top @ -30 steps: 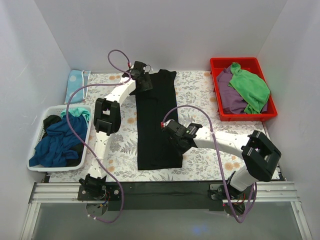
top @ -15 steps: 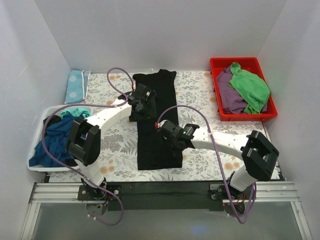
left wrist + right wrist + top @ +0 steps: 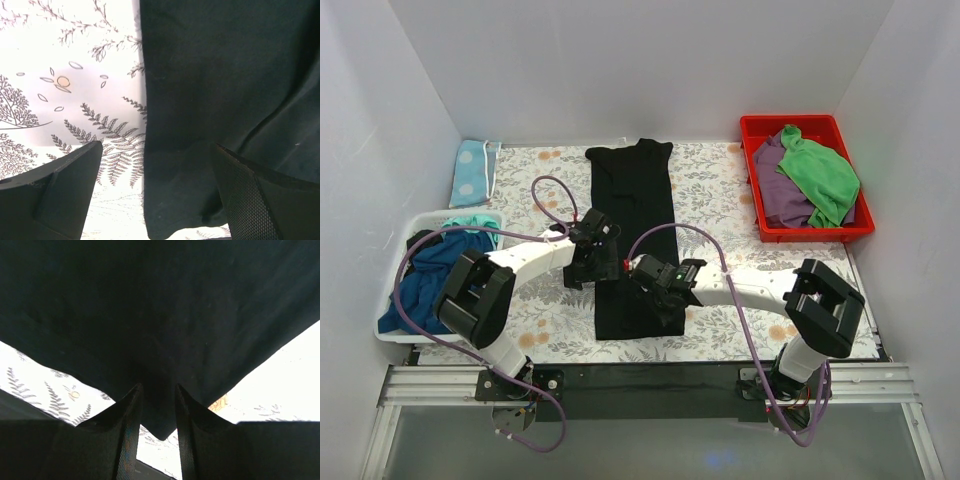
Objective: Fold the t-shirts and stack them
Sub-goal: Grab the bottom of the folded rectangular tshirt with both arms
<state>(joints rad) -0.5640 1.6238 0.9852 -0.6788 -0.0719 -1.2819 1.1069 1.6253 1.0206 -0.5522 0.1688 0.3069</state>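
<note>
The black t-shirt (image 3: 632, 220) lies folded into a long narrow strip down the middle of the floral table (image 3: 730, 190). My left gripper (image 3: 592, 262) is at the strip's left edge, near its front end. In the left wrist view it (image 3: 157, 147) is wide open, with the shirt's left edge and near corner (image 3: 200, 150) between the fingers. My right gripper (image 3: 660, 292) is over the strip's front right part. In the right wrist view it (image 3: 157, 390) has its fingers close together on a corner of the black cloth (image 3: 160, 340).
A white basket (image 3: 392, 332) at the left holds dark blue (image 3: 435, 285) and teal (image 3: 475, 225) shirts. A red bin (image 3: 760, 225) at the back right holds purple (image 3: 782, 190) and green (image 3: 820, 170) cloth. A light blue dotted cloth (image 3: 475, 170) lies at the back left.
My left arm has swung from the shirt's far end down along its left edge to the near part. My right gripper has shifted a little left and nearer.
</note>
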